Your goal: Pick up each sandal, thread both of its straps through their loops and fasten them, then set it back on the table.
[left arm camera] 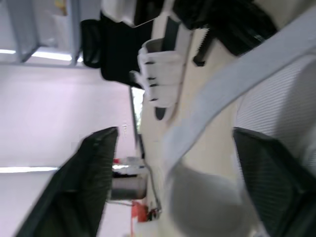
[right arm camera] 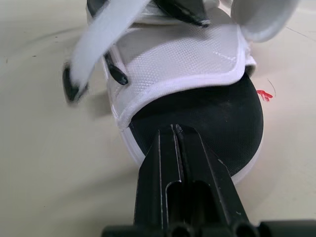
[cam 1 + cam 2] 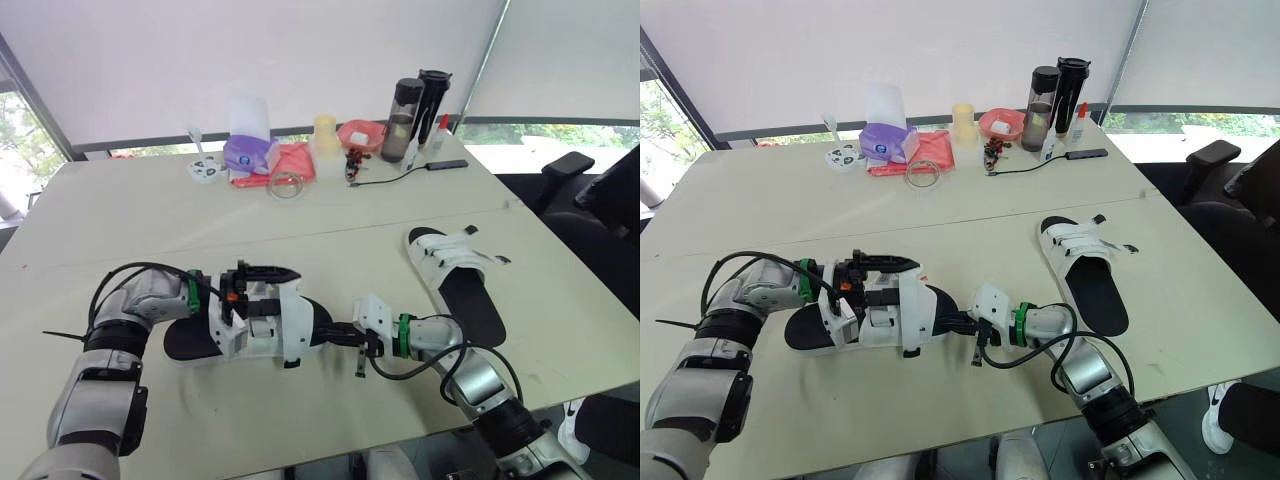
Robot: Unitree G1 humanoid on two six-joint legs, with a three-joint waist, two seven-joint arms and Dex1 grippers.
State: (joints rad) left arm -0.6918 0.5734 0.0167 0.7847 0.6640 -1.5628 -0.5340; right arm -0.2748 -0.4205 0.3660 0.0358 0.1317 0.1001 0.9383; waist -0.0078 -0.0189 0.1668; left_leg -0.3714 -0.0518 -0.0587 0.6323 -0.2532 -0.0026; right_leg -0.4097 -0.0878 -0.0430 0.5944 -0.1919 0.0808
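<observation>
Tabletop (image 3: 150,215): bottles (image 3: 408,112) (cable (image 3: 395,177) beside) at far edge, apart from right sandal (image 3: 458,278).

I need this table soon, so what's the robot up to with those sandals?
The robot is working on the near sandal, which lies on the table in front of it. Its left gripper is open around a loose white strap over the sandal's upper. The right gripper is shut, with its tips at the sole's toe end, seemingly steadying it. The second sandal lies untouched farther right. It appears to be mid-strapping on the first one.
</observation>
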